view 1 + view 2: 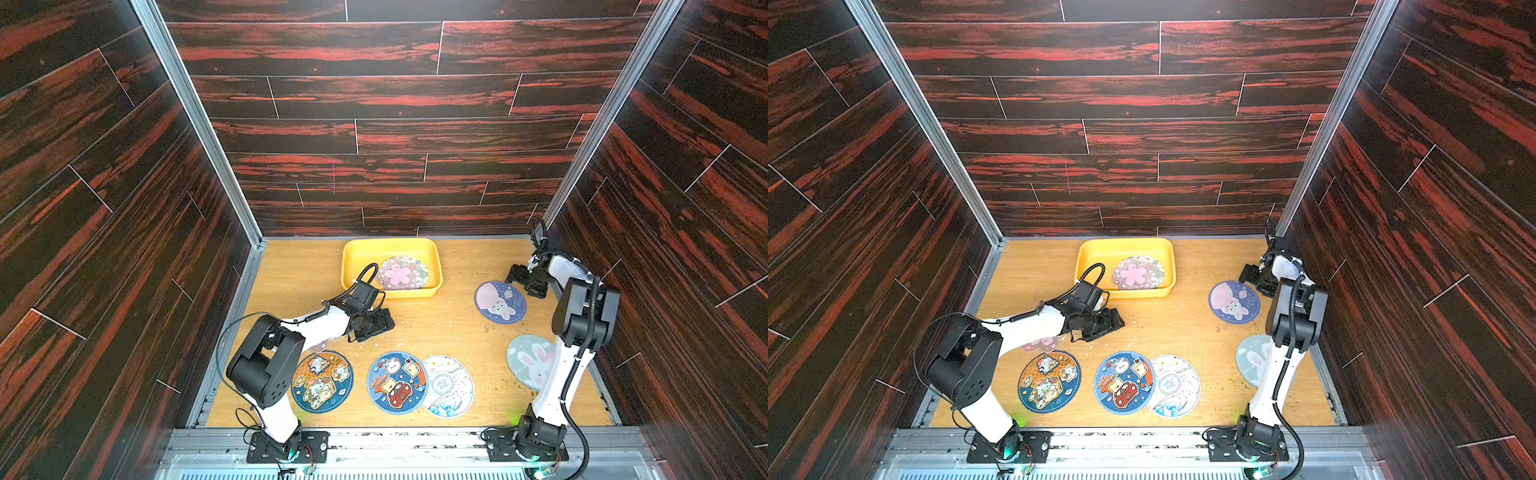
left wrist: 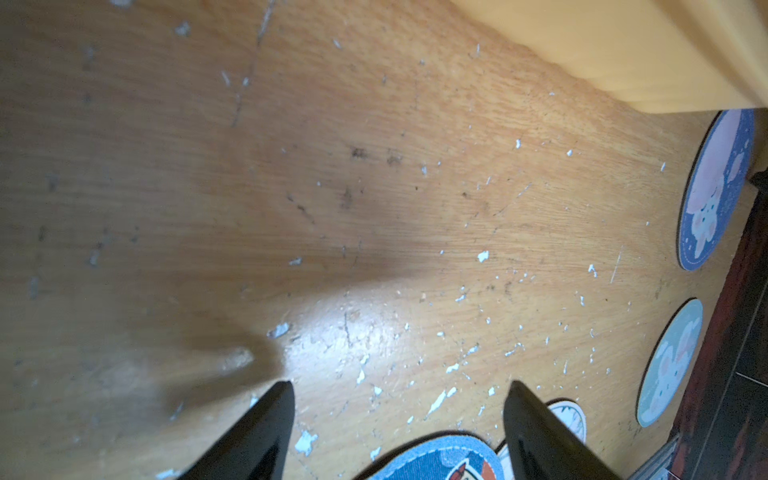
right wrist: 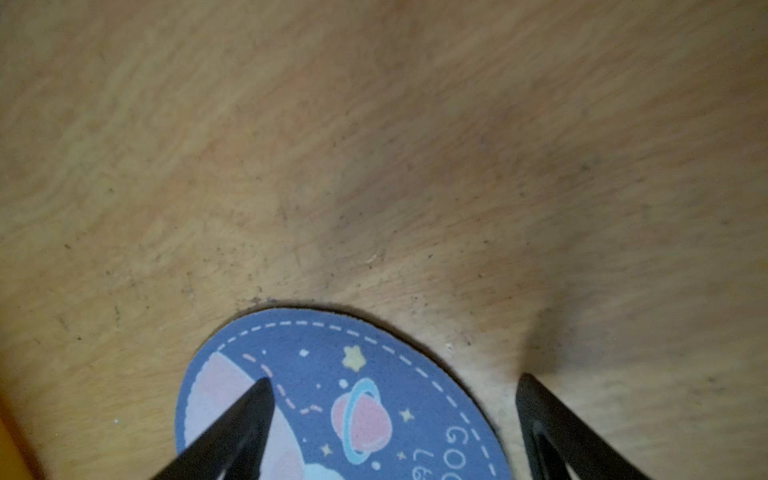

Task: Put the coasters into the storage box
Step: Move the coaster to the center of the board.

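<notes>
**Fingertips astride the moon coaster's rim**

My right gripper [image 3: 395,384] stands wide open with nothing in it. One finger [image 3: 245,424] hangs over the purple moon coaster [image 3: 365,419], and its partner is past the rim, over the bare table [image 3: 374,145]. I cannot tell whether either tip touches down.

The mat is thin and lies flat, so I judge the pick wants a low, tilted approach. The outer tip should scrape along the wood up to the rim while the inner tip presses on the print. A slow close should then buckle the edge up into the pinch rather than send it skating away. I should grip near the rim only, and lift clear before swinging toward the storage box [image 1: 361,257]. The box sits at the far middle of the table, well apart from this coaster.

My left gripper [image 2: 399,386] is likewise open and empty, over bare wood just in front of the box. The blue bear coaster [image 1: 397,382] lies nearer my base.

Counting outward, six coasters lie on the table:
- the purple moon coaster
- the blue bear coaster
- a pale rabbit coaster [image 1: 528,361], partly hidden by my right arm
- a white wave coaster [image 1: 451,386], whose edge the blue bear coaster overlaps
- an orange cat coaster [image 1: 322,382]
- a pink blossom [image 1: 1040,344], half under my left arm

In the box lies one pile [image 1: 401,272], with a pink flower shape on top of a floral disc. How many it holds I cannot tell. There is one box, and I have two grippers.
</notes>
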